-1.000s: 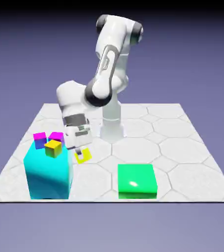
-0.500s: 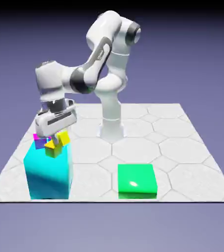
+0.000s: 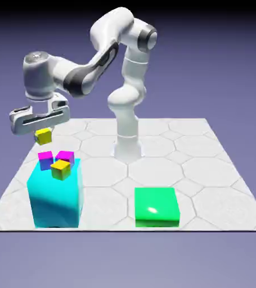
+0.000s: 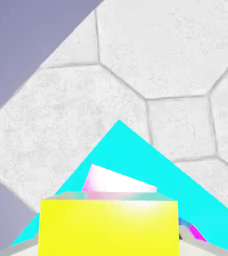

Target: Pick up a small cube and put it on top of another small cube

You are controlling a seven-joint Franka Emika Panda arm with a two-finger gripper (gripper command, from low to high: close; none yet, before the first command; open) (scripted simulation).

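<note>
Two big blocks sit along the tabletop's (image 3: 209,169) front edge: a tall cyan block (image 3: 55,197) near the front corner on the exterior view's left, a low green block (image 3: 156,207) toward the middle, well apart. On the cyan block's top sit two magenta cubes (image 3: 64,157) at its far edge and a golden-yellow cube (image 3: 61,169) just in front of them. The gripper (image 3: 43,135) hangs above the cyan block's far edge, pinching the tiny lemon-yellow cube (image 4: 108,227), clear of everything.
</note>
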